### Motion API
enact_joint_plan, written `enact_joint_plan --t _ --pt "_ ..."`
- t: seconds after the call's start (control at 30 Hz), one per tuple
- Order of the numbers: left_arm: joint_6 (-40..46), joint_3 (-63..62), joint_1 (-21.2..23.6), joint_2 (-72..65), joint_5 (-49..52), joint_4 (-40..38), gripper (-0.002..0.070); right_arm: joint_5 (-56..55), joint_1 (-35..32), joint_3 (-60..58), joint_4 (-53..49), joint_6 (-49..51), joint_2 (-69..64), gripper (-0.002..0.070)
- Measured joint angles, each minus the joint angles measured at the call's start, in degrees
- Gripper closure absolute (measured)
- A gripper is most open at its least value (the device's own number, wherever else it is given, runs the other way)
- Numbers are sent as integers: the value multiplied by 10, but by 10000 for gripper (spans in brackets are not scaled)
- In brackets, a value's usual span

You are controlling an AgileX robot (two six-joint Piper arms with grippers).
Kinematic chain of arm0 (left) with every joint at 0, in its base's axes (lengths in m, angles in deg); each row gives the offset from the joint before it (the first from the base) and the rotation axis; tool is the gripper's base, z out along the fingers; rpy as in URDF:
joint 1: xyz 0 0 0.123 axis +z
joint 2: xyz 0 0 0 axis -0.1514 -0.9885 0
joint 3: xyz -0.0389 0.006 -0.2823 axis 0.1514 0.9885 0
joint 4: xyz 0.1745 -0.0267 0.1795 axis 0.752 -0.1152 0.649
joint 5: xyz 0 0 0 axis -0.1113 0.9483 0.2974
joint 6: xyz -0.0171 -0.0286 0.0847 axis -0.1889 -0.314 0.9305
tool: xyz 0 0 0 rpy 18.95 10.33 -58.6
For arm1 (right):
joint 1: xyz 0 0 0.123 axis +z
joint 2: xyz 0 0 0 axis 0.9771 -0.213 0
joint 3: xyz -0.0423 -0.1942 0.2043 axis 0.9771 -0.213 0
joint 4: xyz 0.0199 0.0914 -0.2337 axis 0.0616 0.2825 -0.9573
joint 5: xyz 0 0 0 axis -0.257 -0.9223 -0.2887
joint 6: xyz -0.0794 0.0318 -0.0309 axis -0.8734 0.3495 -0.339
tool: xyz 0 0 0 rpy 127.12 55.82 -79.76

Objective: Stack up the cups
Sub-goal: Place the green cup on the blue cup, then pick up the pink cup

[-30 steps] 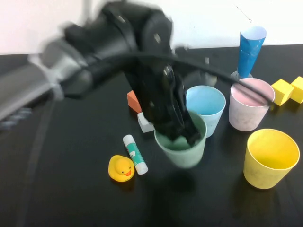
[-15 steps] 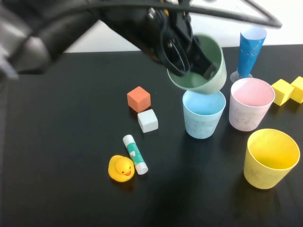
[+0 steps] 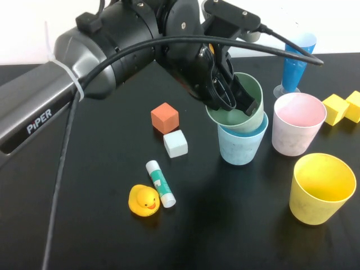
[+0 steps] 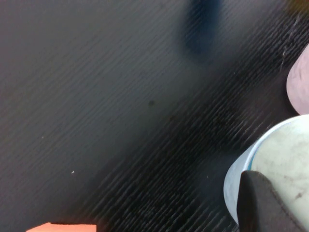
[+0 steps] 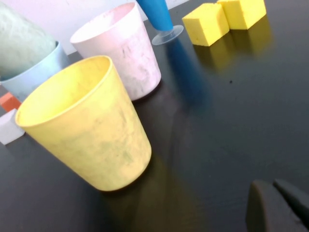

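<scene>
Inside the light blue cup (image 3: 241, 145), the green cup (image 3: 239, 109) sits, its rim pinched by the left gripper (image 3: 233, 98) jaws.

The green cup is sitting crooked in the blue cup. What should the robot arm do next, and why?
Probably ease the green cup straight down, then let go. The left gripper is shut on its rim, and it sits tilted, only partly inside the light blue cup. The right gripper is shut, parked near the yellow cup.

Pale green cup (image 3: 239, 107) tilted, partly nested in upright light blue cup (image 3: 241, 145); pale pink cup (image 3: 296, 133) upright just beside; yellow cup (image 3: 319, 188) upright, nearer, apart.
</scene>
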Motion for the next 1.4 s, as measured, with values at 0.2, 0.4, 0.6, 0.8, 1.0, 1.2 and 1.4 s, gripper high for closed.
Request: enact_joint_plan --t 0.2,0.4,0.6,0.8,1.0,1.2,1.4 --pt "0 0 0 0 1 0 615 0 0 0 0 0 0 679" --pt "-1 0 0 0 1 0 488 0 0 0 2 0 0 679" --pt "-11 0 0 12 8 22 464 8 0 3 15 -5 0 679" --pt "-14 1 1 67 58 42 606 48 0 90 -1 -51 -13 679" --pt "-14 91 1 142 39 42 668 130 0 237 -86 -106 -149 679" --pt "-14 258 1 261 -14 32 672 259 0 402 -155 -157 -297 679" --pt "-14 451 1 391 -68 15 673 325 0 516 -166 -236 -386 679"
